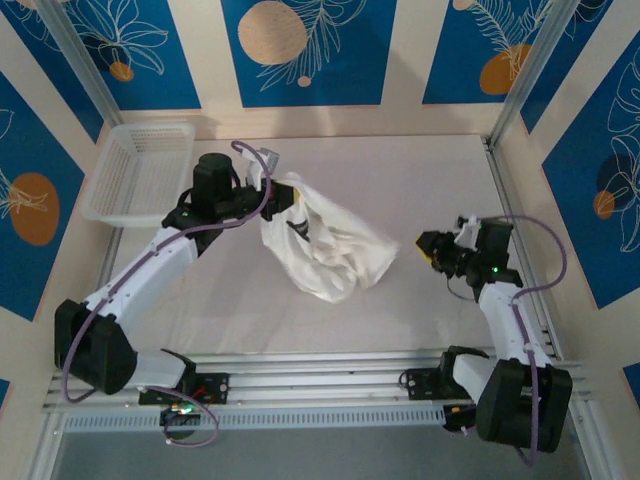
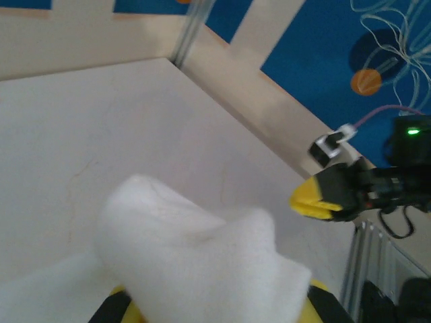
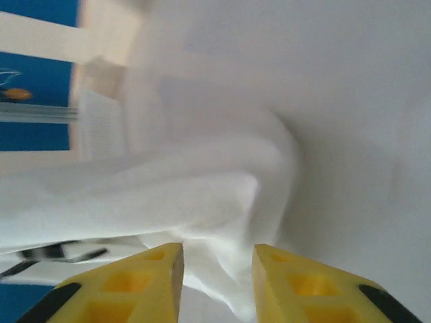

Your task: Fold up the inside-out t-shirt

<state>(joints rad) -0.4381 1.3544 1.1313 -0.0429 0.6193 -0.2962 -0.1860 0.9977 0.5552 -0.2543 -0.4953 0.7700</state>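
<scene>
One t-shirt (image 1: 330, 245), one mesh basket (image 1: 140, 172), one left claw (image 1: 272, 195), one right claw (image 3: 217, 249)

- A pale, matte table (image 1: 420, 170) with a plain top; metal rails (image 1: 330, 375) run along its near edge.
- A white inside-out t-shirt (image 1: 335, 250) lies bunched near the middle, its left end lifted off the surface.
- A white plastic mesh basket (image 1: 140, 170) sits at the far left corner, well apart from the shirt.

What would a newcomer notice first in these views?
The crumpled white t-shirt is bunched mid-table, its upper left part pinched and lifted by the shut left gripper. Next comes the right gripper, open and just clear of the shirt's right side. A white mesh basket sits at the table's far left corner.
</scene>
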